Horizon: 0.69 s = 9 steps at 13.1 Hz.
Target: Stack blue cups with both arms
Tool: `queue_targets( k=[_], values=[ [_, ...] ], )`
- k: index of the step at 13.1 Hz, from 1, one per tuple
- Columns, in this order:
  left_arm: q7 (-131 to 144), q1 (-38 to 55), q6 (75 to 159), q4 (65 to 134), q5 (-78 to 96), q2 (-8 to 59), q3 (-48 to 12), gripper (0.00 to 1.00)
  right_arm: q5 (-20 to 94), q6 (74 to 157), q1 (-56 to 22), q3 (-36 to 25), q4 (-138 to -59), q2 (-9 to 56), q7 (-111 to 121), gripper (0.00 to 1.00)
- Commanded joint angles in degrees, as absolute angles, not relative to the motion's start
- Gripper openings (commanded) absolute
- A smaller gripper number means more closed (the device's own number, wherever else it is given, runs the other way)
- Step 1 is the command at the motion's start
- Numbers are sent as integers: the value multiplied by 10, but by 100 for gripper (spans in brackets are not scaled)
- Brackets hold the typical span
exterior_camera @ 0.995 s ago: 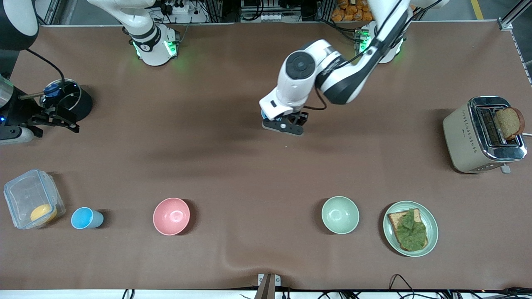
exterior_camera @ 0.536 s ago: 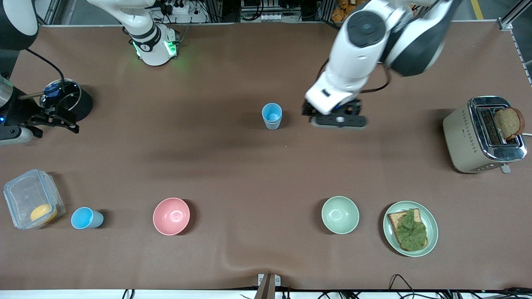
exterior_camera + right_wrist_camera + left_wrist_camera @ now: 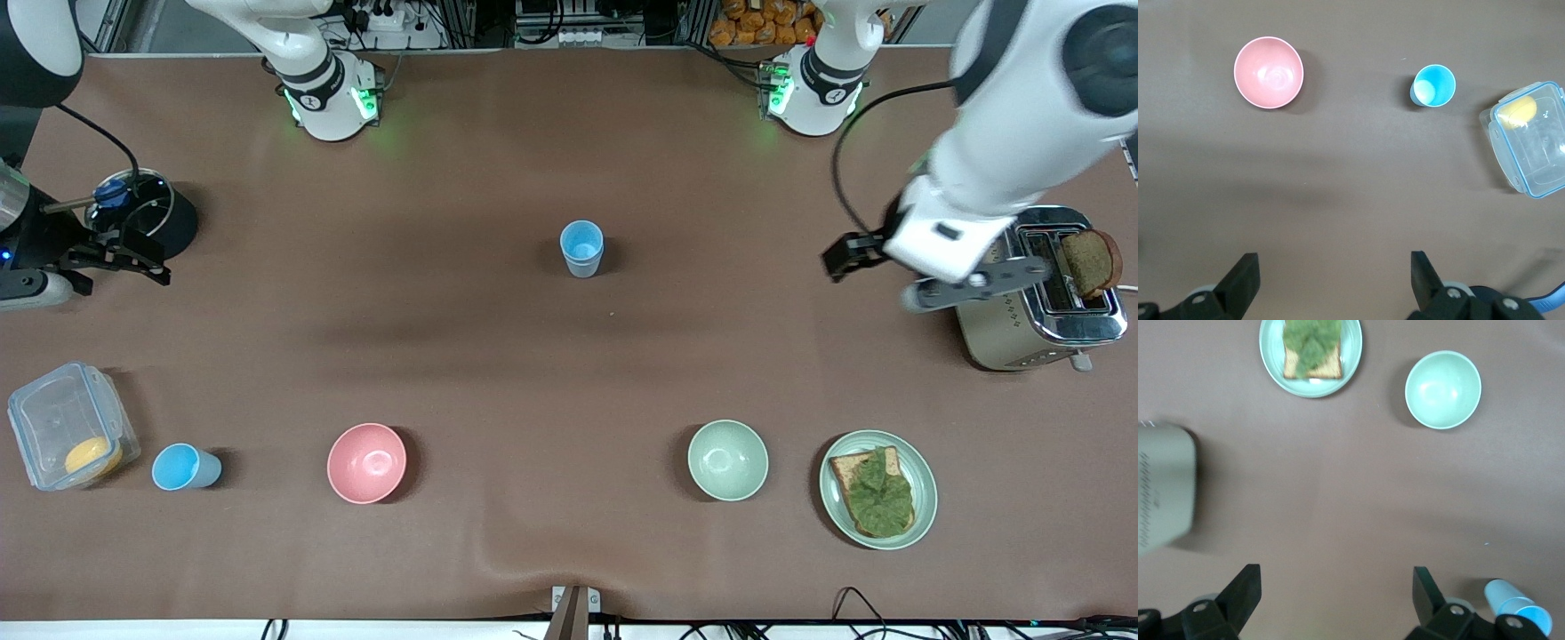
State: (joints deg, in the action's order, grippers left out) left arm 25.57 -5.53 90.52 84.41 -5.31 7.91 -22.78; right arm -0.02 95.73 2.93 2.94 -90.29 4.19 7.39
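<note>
Fingers (image 3: 1248, 590) of the left gripper (image 3: 925, 271) were spread, empty, over the table beside the toaster (image 3: 1036, 289); the right gripper (image 3: 1331, 280) waited likewise. Two stacked blue cups (image 3: 581, 248) stood mid-table, another (image 3: 185, 467) beside a box (image 3: 71, 425) with yellow food.

left arm (image 3: 1005, 98): white glossy shell, black joint ring, black cable loop | right arm (image 3: 293, 44): white, black-ringed joints | bases: white, green-lit | left gripper (image 3: 1337, 600): black angular fingers, silver screws | right gripper (image 3: 1335, 280): same black fingers, blue cable at wrist
</note>
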Motion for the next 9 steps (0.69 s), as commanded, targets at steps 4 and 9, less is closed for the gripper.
queue_targets(
  k=[4, 9],
  values=[
    [56, -49, 893, 853, -6, 26, -108, 100, 8, 950, 40, 37, -891, 47, 83, 100],
    [61, -47, 892, 881, -1, 3, -104, 100, 8, 950, 39, 37, -891, 47, 83, 100]
  ],
)
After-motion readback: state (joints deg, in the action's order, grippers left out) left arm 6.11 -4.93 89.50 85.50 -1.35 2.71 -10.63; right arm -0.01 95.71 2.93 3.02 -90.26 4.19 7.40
